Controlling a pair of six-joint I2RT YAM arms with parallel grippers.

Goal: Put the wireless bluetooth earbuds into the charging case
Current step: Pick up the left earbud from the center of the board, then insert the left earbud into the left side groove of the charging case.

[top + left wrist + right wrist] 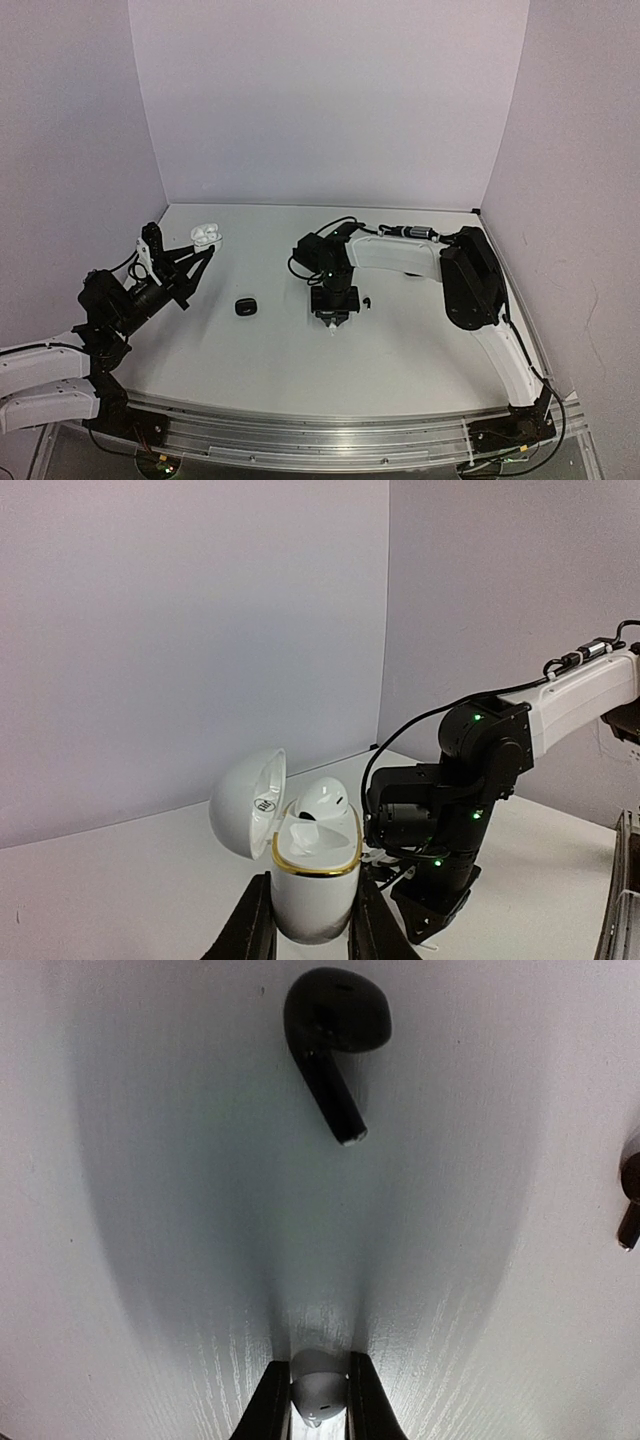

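Observation:
My left gripper point(312, 925) is shut on the white charging case point(315, 885), held upright above the left of the table point(207, 235). Its lid point(247, 802) stands open to the left. One white earbud point(325, 800) sits in the far slot and the near slot shows empty. My right gripper point(320, 1405) points down at the table mid-field point(331, 320), its fingers closed against both sides of a second white earbud point(320, 1388) resting on the tabletop.
A black earbud point(335, 1035) lies on the table ahead of the right gripper, and another point(630, 1195) shows at the right edge. A small black case point(245, 306) sits between the two arms. The right arm point(450, 810) stands well away from the held case.

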